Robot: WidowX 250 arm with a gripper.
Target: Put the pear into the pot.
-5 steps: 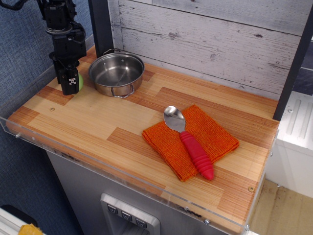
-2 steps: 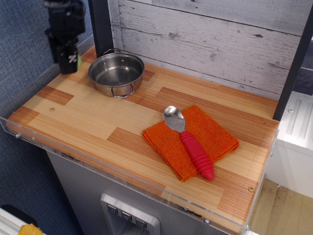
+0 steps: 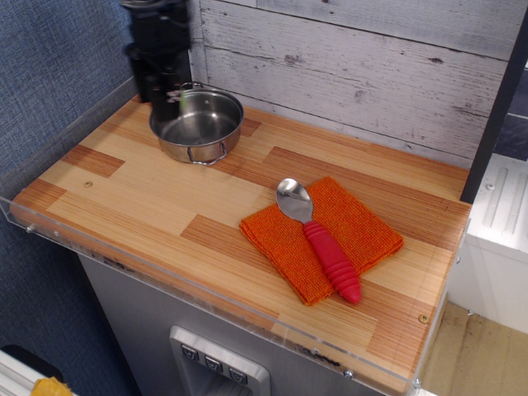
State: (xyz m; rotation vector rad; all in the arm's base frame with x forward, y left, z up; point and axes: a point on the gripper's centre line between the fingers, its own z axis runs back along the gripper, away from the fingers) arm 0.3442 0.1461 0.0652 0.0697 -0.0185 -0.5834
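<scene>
The shiny steel pot point(image 3: 216, 145) stands at the back left of the wooden counter. My black gripper point(image 3: 167, 94) hangs just above the pot's left rim, its fingers pointing down and close together. The pear does not show anywhere on the counter; it is hidden, and it left the counter with the gripper, so I take it to be between the fingers. The inside of the pot looks bare.
An orange cloth point(image 3: 363, 224) lies at the middle right with a red-handled spoon point(image 3: 320, 243) on it. A black post point(image 3: 172, 33) and a plank wall stand behind the pot. A clear plastic lip runs along the counter's front edge.
The gripper rose from the counter left of the pot, where the pear lay beside it, then moved right over the pot's left rim. The pear is gone from the counter.
</scene>
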